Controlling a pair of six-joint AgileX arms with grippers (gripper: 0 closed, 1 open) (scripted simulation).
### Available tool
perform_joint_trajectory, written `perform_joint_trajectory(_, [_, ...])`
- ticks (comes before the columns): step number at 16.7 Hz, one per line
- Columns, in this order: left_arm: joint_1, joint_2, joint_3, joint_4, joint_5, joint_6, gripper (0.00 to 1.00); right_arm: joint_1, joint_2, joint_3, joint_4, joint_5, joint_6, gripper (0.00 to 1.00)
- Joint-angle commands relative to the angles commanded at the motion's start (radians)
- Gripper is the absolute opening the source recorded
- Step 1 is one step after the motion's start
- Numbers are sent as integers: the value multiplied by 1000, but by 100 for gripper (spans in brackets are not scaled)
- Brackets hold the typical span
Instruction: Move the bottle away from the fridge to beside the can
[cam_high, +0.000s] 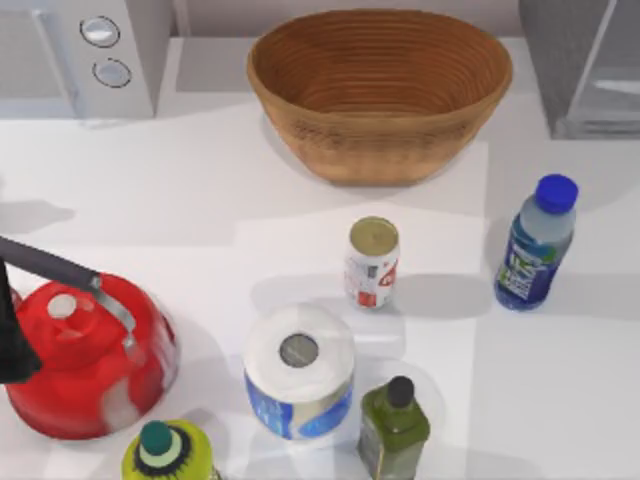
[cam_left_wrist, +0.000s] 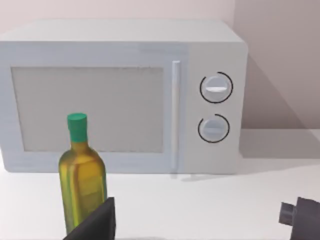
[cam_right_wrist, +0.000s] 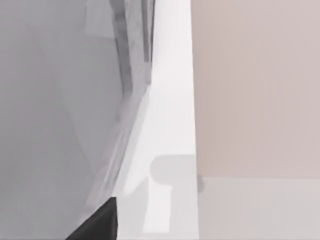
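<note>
The bottle (cam_high: 537, 243) stands upright at the right of the top view, below the fridge (cam_high: 580, 65) in the upper right corner and well apart from the can (cam_high: 372, 262) at the frame's centre; the move has not begun.

Going left to right in the top view: the microwave (cam_high: 85, 55) fills the upper left corner, and a red kettle (cam_high: 88, 352) sits at lower left, with a dark part of the left arm (cam_high: 15, 335) at the left edge beside it. A yellow-green bottle (cam_high: 165, 455) is at the bottom edge, then a paper roll (cam_high: 299, 372) just below the can, and an olive bottle (cam_high: 394, 428) to the roll's right. A wicker basket (cam_high: 380, 90) sits at upper centre.

The left gripper (cam_left_wrist: 200, 220) looks released, its fingers spread wide in its wrist view. For the right gripper I cannot tell.

The likely risks: the tall bottle may tip if it is gripped high or pushed sideways, and a low carry across could knock the can over, since the roll and olive bottle crowd the space below it.
</note>
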Motion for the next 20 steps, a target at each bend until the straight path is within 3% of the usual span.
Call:
perform_joint_trajectory(5, [0,0,0,0,0,0,100,0,-8,-11,9,10,9,100])
perform_joint_trajectory(8, [0,0,0,0,0,0,100,95,-22,-40,49,93,86,100])
perform_joint_trajectory(16, [0,0,0,0,0,0,100,690,-137,-211,251,521,455,100])
perform_joint_trajectory(20, [0,0,0,0,0,0,100,876,-198,-287,333,691,603,100])
